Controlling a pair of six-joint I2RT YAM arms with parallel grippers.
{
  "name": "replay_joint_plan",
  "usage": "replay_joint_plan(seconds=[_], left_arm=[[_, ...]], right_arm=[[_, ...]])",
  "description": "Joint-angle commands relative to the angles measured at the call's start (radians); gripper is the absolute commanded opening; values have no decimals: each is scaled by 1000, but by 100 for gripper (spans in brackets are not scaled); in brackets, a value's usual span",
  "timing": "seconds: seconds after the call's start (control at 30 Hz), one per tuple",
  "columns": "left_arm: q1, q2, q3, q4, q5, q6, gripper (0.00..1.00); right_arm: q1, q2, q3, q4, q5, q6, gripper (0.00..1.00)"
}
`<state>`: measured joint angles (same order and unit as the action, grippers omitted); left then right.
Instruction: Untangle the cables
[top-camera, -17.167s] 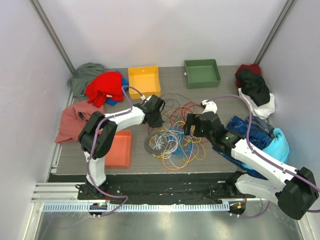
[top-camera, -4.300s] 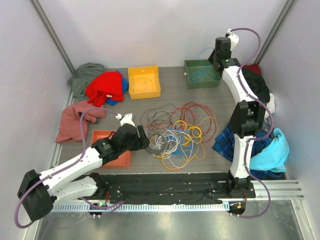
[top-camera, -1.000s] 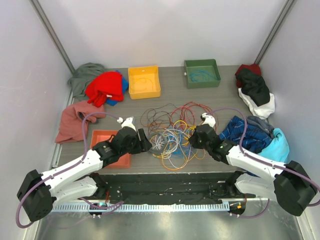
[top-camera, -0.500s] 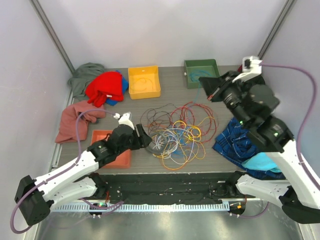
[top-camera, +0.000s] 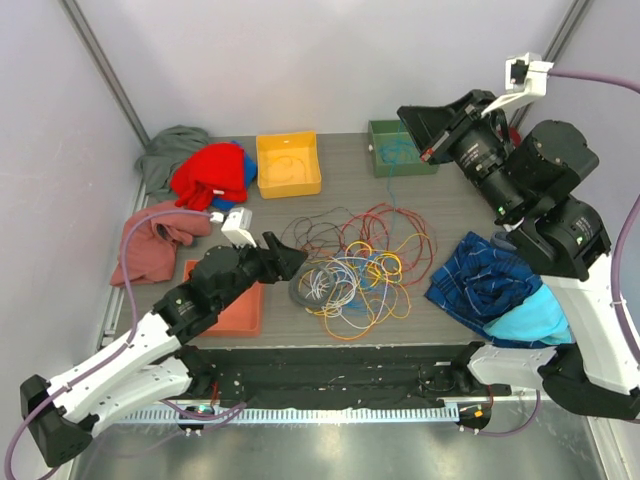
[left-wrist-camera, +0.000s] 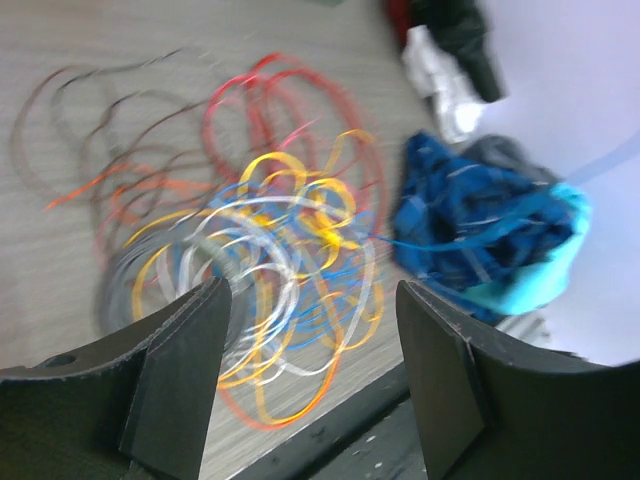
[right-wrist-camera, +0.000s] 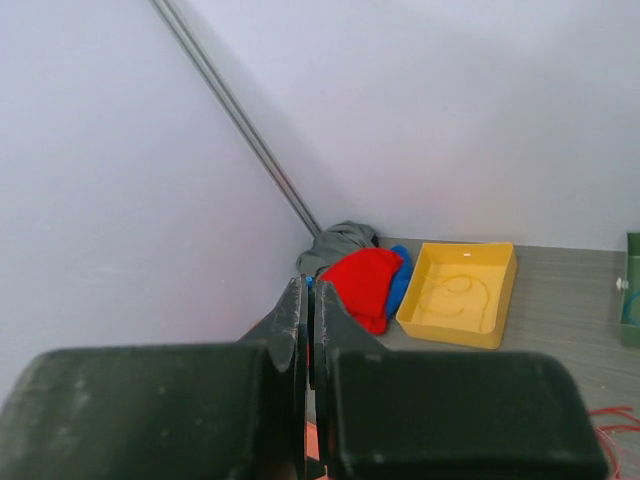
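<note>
The left gripper (top-camera: 283, 256) is raised at centre-left of the top view, its jaws spread wide with nothing between them. The cables (top-camera: 358, 265) lie in a tangled heap on the desk (top-camera: 345, 200) just right of it, well below the fingertips. In the left wrist view, blurred red, yellow, white and blue loops fill the middle of the frame beyond the gap. The right gripper (top-camera: 418, 123) hangs high in the upper right, over the green bin (top-camera: 375, 160) and well apart from the heap. Its jaws are pressed together; whether they pinch a thin strand I cannot tell. A blue strand lies in the green bin, a pale one in the yellow bin (top-camera: 262, 165).
</note>
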<state>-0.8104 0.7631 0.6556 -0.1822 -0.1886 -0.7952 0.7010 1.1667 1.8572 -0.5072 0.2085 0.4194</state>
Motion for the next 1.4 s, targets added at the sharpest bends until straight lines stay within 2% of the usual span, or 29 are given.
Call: replay_joint_plan(seconds=[0.0,0.07,0.1,0.13,0.17,0.23,0.6,0.7,0.8,0.87,1.0,1.03,1.07,1.1,1.13,1.23,1.37], left_arm=[[-4,2,-16,338,113,71,72],[-4,37,-25,423,165,76,73],[-4,53,-34,461,181,89,80],[-6,67,-45,574,184,96,81],[-9,76,-80,628,222,99,93],[-24,113,-112,787,245,125,100],[-150,402,-42,899,206,277,100],[-150,490,-8,903,189,289,100],[-151,560,18,931,115,289,97],[-151,603,36,940,107,284,93],[-150,639,91,867,130,280,59],[-150,634,107,833,133,281,37],[-148,610,111,802,124,286,26],[-144,589,117,767,117,287,3],[-141,569,125,663,100,289,0],[-125,454,165,453,60,306,0],[-98,319,341,186,9,347,0]], right_arm=[[6,33,134,-11,-64,22,1],[5,56,154,-16,-95,42,1],[5,59,163,-17,-101,59,1],[6,63,168,-16,-107,67,1],[5,67,168,-16,-118,74,1],[5,70,168,-16,-124,87,1],[5,51,96,-7,-143,107,1],[5,44,71,4,-153,113,1],[5,30,51,9,-161,117,1],[5,19,42,9,-164,116,1],[6,-16,17,1,-140,92,1],[5,-25,11,-2,-115,84,1],[6,-48,-7,-8,-100,78,1],[5,-61,-19,-13,-89,64,1],[5,-74,-36,-13,-80,58,1],[5,-136,-124,-14,-35,44,1],[5,-222,-304,-13,29,44,1]])
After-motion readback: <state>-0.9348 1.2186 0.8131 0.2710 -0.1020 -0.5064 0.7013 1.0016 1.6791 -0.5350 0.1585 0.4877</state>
